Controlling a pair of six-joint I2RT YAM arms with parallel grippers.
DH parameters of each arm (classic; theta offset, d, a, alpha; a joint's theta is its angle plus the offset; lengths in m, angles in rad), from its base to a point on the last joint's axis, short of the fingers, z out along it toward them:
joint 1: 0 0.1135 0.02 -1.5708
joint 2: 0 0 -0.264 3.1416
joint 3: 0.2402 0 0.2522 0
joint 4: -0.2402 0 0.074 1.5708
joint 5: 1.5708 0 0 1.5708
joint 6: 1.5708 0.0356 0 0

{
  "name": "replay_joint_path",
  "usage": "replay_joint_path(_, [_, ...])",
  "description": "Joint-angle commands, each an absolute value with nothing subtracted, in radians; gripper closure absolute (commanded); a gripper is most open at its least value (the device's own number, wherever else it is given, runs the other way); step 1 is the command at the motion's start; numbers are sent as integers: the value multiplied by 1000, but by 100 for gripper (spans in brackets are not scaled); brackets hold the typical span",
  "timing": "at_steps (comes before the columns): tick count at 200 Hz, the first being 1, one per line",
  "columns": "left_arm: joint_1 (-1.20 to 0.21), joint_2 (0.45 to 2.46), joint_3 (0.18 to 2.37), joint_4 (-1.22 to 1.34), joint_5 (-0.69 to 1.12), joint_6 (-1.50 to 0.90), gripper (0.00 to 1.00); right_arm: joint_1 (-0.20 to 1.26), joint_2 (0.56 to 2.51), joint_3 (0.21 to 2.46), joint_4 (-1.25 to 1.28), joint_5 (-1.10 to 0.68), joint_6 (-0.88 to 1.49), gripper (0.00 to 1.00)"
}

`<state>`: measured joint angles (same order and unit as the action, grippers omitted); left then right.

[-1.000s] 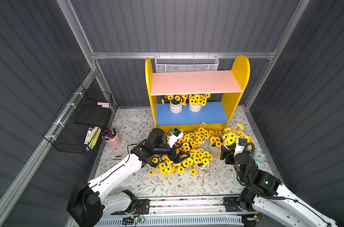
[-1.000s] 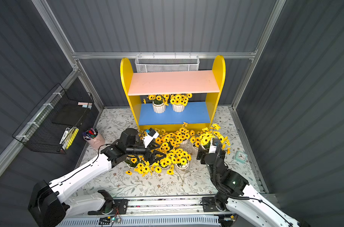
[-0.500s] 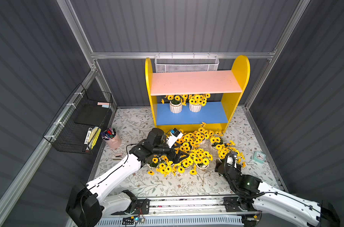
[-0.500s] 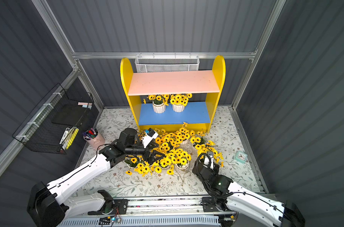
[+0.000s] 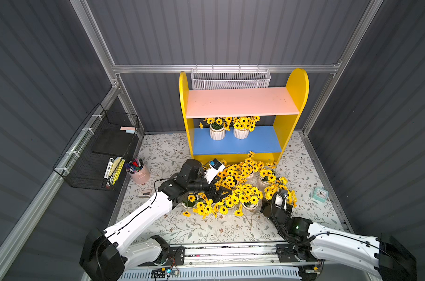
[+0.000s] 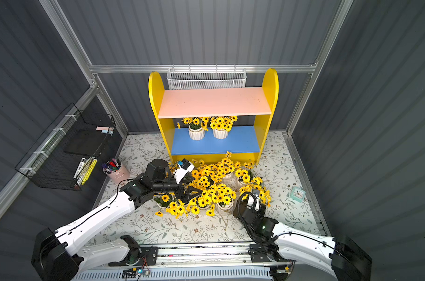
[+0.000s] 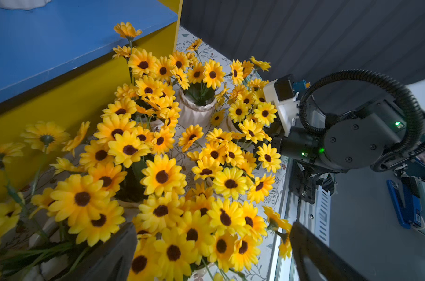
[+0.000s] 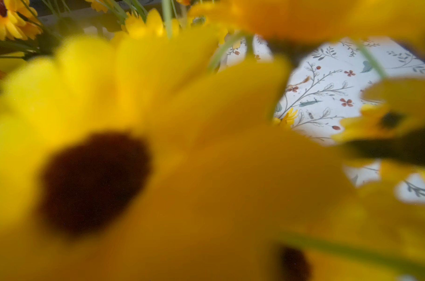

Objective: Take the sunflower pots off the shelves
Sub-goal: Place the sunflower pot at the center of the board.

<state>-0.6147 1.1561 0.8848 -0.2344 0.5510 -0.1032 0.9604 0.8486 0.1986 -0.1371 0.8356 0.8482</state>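
Note:
The shelves stand at the back with a bare pink board. Two sunflower pots sit on the blue board. Several more sunflower pots crowd the floor in front. My left gripper hovers open over that cluster, with blooms between its wide-apart fingers. My right gripper is at the cluster's front right, buried in one pot's flowers. Its jaws are hidden, and blurred petals fill the right wrist view.
A pink cup of pens and a black wire rack are at the left. A white mesh basket hangs behind the shelves. A teal clock lies at the right and a small stapler at the left.
My right arm has come down and forward, and the pot's flowers travelled with it to the cluster's front right. My left arm has barely moved.

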Motion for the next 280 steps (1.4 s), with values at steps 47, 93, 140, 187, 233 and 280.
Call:
replay_joint_path(47, [-621,1113,928,-331,463,-46,1,966,976,365,-523,773,1187,1])
replay_joint_path(93, [-621,1080,985,-397,248,-58,1,987,824,405,-765,715,1256,1])
replay_joint_path(140, [-620,1134,1070,-400,-23,6,1,987,475,382,-798,670,1032,1])
replay_joint_path(187, [-533,1300,1312,-332,-9,99,1,987,410,415,-818,636,954,1])
replay_joint_path(233, [-432,1415,1725,-460,158,86,1,988,461,586,-893,606,845,1])
replay_joint_path(280, [-440,1519,2017,-581,504,21,1,988,383,650,-811,651,648,1])
